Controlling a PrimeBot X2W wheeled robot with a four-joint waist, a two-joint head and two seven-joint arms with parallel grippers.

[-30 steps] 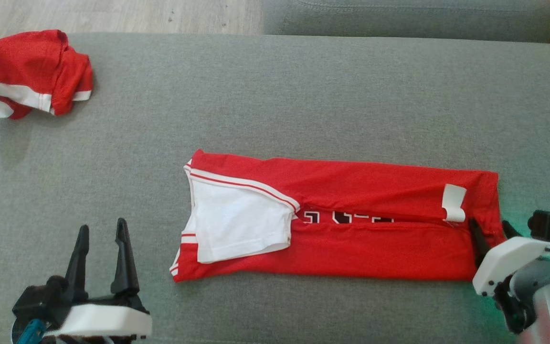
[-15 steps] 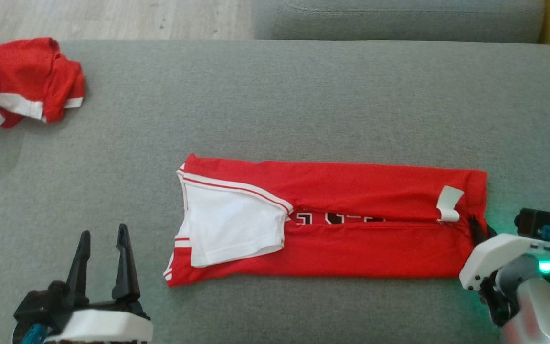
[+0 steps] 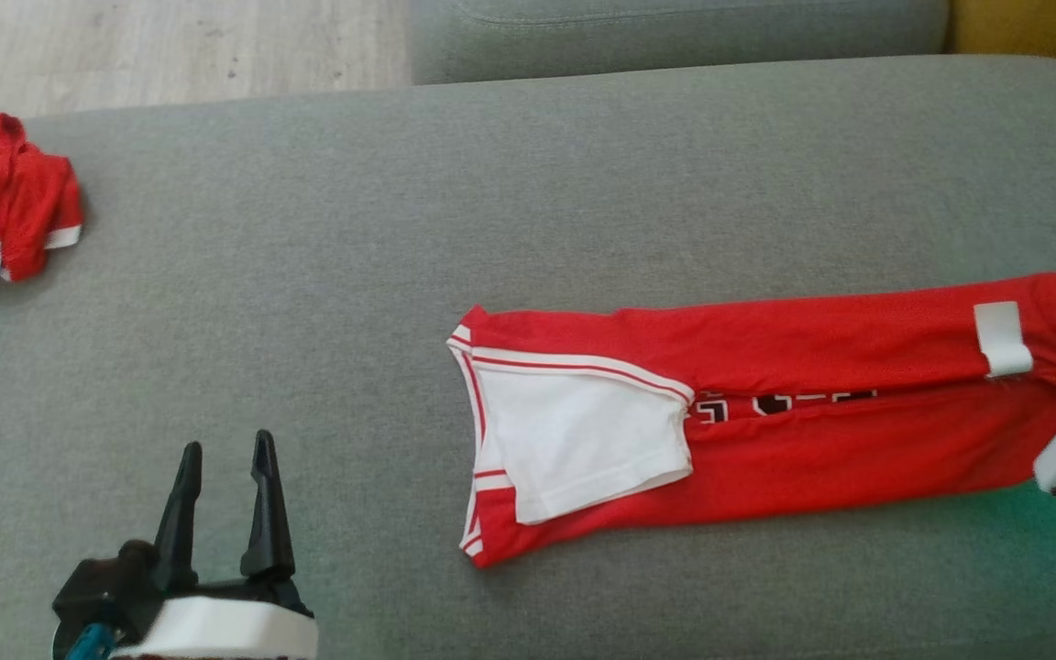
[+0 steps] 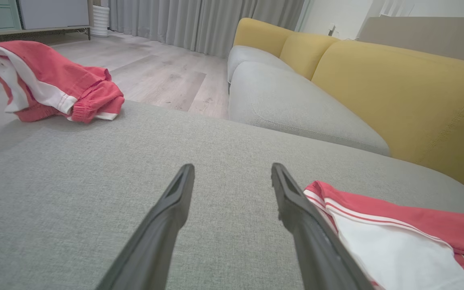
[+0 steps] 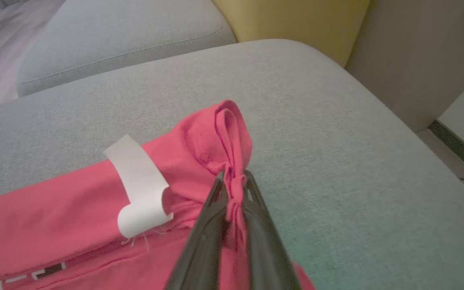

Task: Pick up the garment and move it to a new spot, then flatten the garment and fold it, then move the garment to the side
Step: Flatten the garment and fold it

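Shirt (image 3: 858, 449) on grey cushion (image 3: 400, 229), 3 o'clock in head view, already folded into long strip. Right claw (image 5: 234, 181) pinched tight on hem end. Left claw (image 3: 226, 444), 7 o'clock, spread wide, empty. Remaining, likely: cross fold, move aside.

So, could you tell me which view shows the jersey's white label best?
The right wrist view: the white label is large, curling off the red jersey beside the right hand pinching the fabric. The head view has it small, near the right edge; the left wrist view catches the jersey's other end.
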